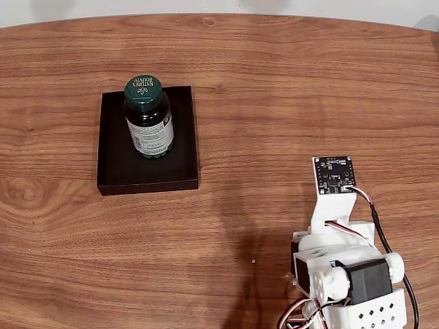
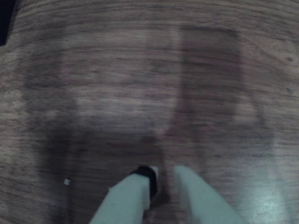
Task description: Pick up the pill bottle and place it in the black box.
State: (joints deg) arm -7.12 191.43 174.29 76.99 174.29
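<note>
The pill bottle [image 1: 148,118], dark amber with a green cap and a white-green label, stands upright inside the black box [image 1: 182,147] at the left of the wooden table in the fixed view. Far from it, the white arm [image 1: 343,267] sits folded at the lower right. In the wrist view my gripper [image 2: 164,173] hovers over bare wood, its two pale fingers [image 2: 131,198] close together with nothing between them. A dark corner at that view's top left may be the black box [image 2: 3,23].
The wooden table [image 1: 274,96] stretches wide around the box and the arm. A small circuit board [image 1: 335,174] tops the arm's wrist, and cables [image 1: 384,240] run down its right side. A tiny pale speck [image 1: 253,260] lies on the wood near the arm.
</note>
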